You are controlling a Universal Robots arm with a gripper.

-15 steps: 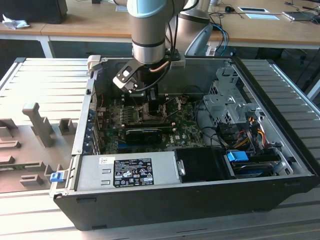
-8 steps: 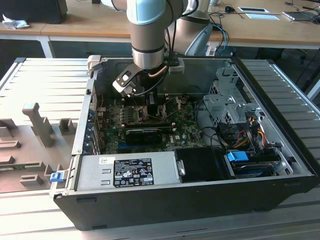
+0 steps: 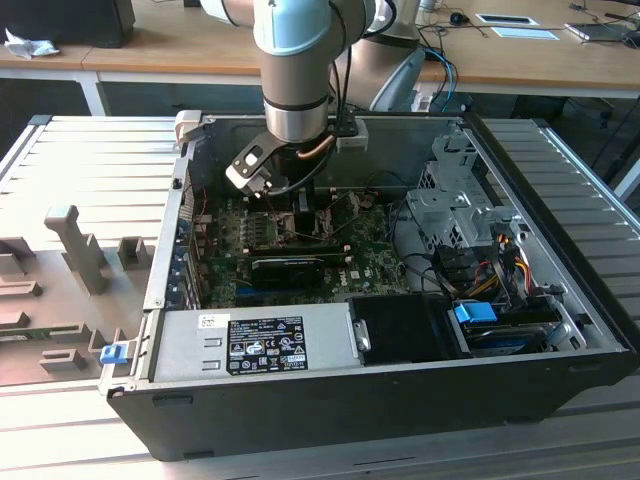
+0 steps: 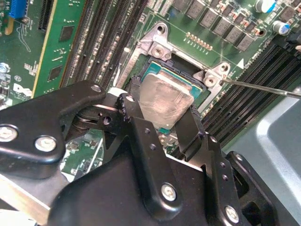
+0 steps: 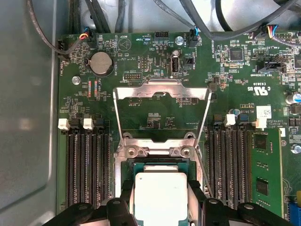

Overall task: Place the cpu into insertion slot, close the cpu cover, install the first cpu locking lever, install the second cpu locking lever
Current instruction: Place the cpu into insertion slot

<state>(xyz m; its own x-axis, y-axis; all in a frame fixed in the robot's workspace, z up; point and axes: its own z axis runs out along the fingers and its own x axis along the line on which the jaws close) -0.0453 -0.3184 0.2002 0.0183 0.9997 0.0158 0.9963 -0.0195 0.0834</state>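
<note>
Squarely over its socket, the cpu sits pinched between the black fingers of the hand.
Its top is a dull silver-grey plate with rounded corners and a faint smeared sheen, edged by a thin green rim. Just beyond the socket the cpu cover, a thin silver frame with an open window, stands raised, green motherboard showing through it. Black memory slots flank the socket, and a thin metal lever juts beside one corner. In the exterior view the arm reaches into the open black computer case.
</note>
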